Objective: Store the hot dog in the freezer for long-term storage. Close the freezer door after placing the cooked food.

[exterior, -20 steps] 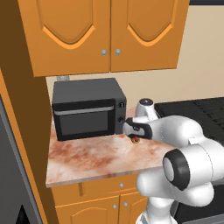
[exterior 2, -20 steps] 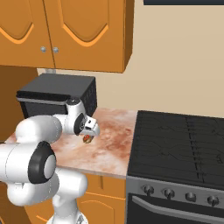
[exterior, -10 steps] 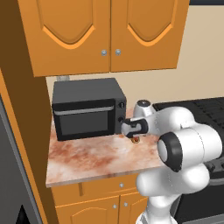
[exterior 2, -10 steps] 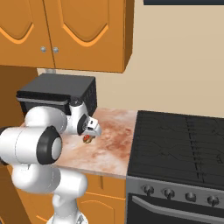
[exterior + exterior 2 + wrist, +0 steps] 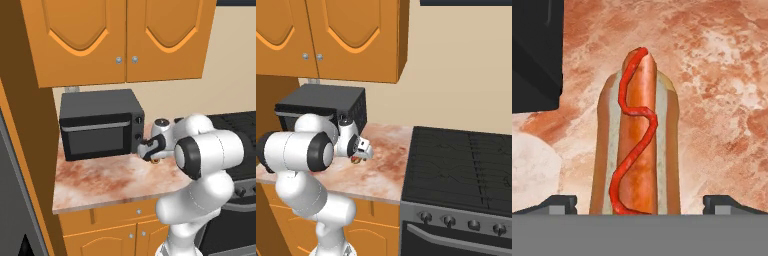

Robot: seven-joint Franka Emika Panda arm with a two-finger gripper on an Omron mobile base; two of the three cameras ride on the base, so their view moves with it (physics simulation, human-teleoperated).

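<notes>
Lying on the marbled reddish counter (image 5: 722, 75), the hot dog (image 5: 637, 145) runs up the middle of the hand view, a red squiggle of sauce along the sausage and the tan bun on both sides. The gripper (image 5: 640, 204) sits low over it with its fingers (image 5: 559, 204) spread wide, one tip at the lower left and one at the lower right of the frame, the bun between them and touching neither. A corner of the black microwave (image 5: 534, 55) fills the upper left.

In the left base view the gripper (image 5: 151, 150) hangs at centre frame, just right of the microwave (image 5: 100, 131); the hot dog (image 5: 156, 161) is probably the small brown bit under it, too tiny to be sure. In the right base view the gripper (image 5: 362, 151) is left of centre, above the counter (image 5: 386, 160), with the stove (image 5: 461, 165) at right and orange cabinets (image 5: 331, 35) above.
</notes>
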